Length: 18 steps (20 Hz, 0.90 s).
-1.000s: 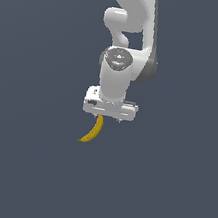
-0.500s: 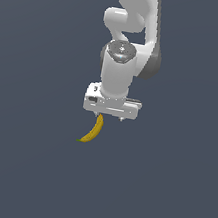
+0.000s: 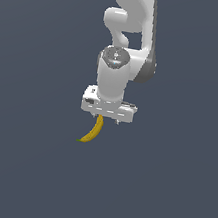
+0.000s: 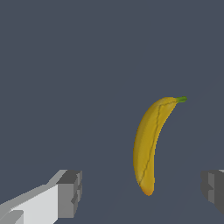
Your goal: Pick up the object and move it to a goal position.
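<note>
Here the white robot arm point(image 3: 126, 48) reaches down from the top of the exterior view over a plain dark grey-blue floor point(image 3: 19, 166). The gripper point(image 4: 142, 192) is spread wide: in the wrist view one grey pad point(image 4: 70, 194) and the other pad point(image 4: 213, 189) stand well apart, with bare floor between each pad and the fruit. The banana point(image 4: 151, 142) lies on the floor between the two pads, nearer the second one, touching neither. It is yellow and curved, with a small green stem tip point(image 4: 181, 99) at its far end and a rounded orange-tinted end close to the line between the pads. In the exterior view the banana point(image 3: 92, 130) shows just below the gripper's white crossbar point(image 3: 108, 109), curving down toward the exterior view's left, its stem end lowest. Its upper end is hidden behind the crossbar.
</note>
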Available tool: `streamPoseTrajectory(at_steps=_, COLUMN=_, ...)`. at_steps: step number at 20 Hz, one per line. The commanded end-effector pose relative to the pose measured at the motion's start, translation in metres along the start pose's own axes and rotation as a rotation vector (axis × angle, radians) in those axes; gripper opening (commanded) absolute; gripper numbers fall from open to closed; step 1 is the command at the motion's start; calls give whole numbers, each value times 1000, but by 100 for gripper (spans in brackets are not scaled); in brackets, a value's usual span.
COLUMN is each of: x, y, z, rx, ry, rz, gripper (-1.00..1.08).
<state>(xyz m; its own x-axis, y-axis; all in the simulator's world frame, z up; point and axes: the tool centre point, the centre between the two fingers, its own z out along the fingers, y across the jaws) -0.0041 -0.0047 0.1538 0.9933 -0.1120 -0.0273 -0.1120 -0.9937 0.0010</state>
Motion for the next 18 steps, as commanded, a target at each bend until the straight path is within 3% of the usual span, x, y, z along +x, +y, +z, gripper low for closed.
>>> streamPoseTrajectory(at_steps=1, x=0, y=7, z=12, rx=3, ry=2, rz=46, gripper=100)
streamPoseTrajectory(at_steps=10, x=-4, y=41, z=66, rx=8, ry=19, rz=273, gripper=100)
streamPoseTrajectory(at_steps=18, x=-7, y=54, z=85, rx=6, ry=27, rz=359, gripper=100)
